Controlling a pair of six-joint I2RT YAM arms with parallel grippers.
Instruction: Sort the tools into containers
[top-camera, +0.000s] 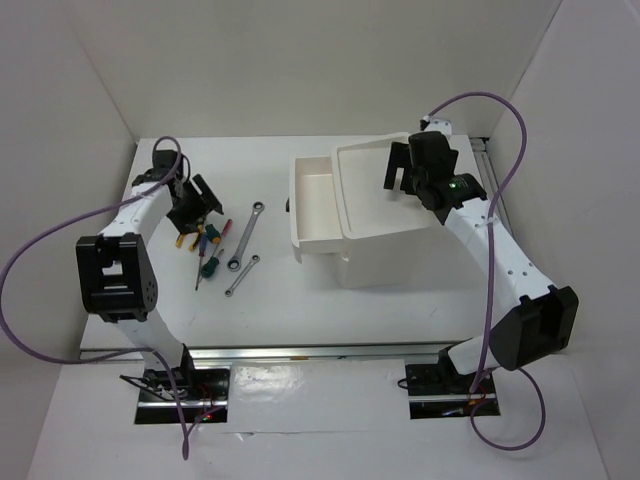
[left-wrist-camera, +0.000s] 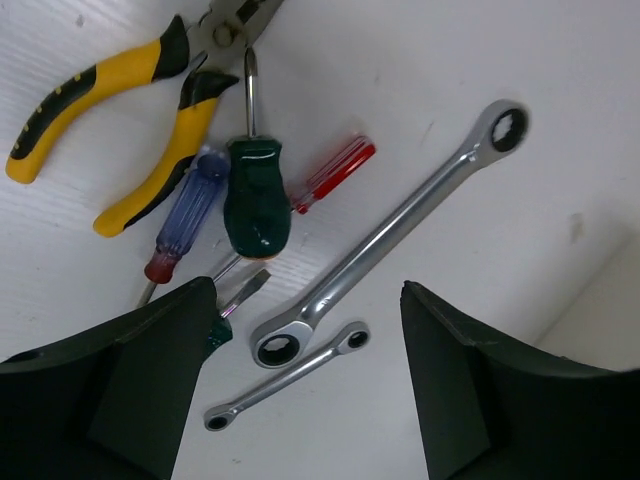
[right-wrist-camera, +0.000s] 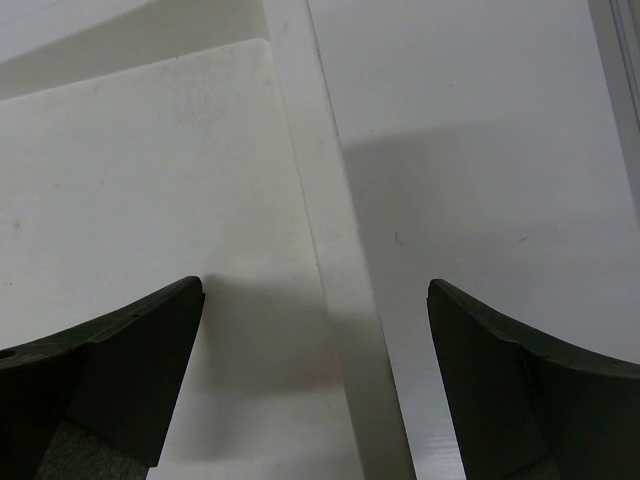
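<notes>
nearest, toward the left edge of the tabletop, lie the short wrench (left-wrist-camera: 285, 375), then the long wrench (left-wrist-camera: 390, 230), the green screwdriver (left-wrist-camera: 257, 195), red screwdriver (left-wrist-camera: 335, 172) and yellow pliers (left-wrist-camera: 120, 110), all loose. the left pincer (left-wrist-camera: 305, 288) hangs over them, spread wide and empty. further right, the white box unit (top-camera: 390, 250) has one drawer (top-camera: 315, 205) pulled out. the right pincer (right-wrist-camera: 315, 285) is over the top tray (top-camera: 370, 200), also spread and empty. looks like a first pick: next move probably needs the left to drop and close on a wrench shaft. no writing readable.
</notes>
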